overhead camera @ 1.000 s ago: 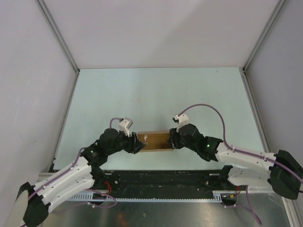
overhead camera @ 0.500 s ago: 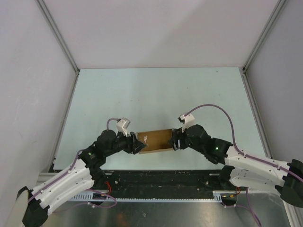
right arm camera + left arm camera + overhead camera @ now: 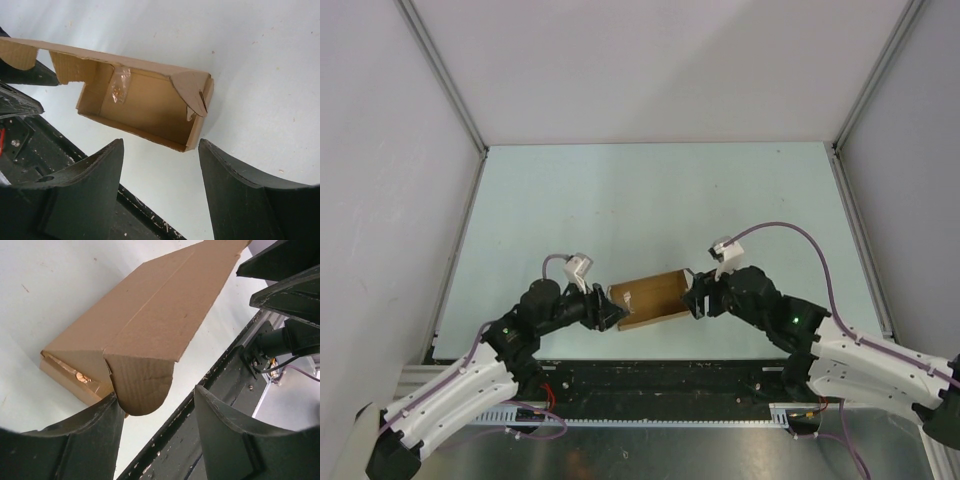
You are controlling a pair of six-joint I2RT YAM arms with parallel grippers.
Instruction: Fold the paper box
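Pale tabletop (image 3: 650,190) with two arms mounted at its near edge. The left arm (image 3: 460,378) and right arm (image 3: 865,355) reach inward to the brown paper box (image 3: 653,298), which lies between them near that edge, its lid partly raised. Left jaws and right jaws both stand released, one set at each end of the box, grasping nothing.

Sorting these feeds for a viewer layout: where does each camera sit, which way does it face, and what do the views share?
Top external: above and behind the robot, facing down at the table; both arms show, with the left gripper and right gripper at the paper box's ends.
Left wrist: on the left arm, facing the box's flap end; own fingers below.
Right wrist: on the right arm, facing into the open box; own fingers below.
Shared: all see the box; each wrist view catches the other gripper.
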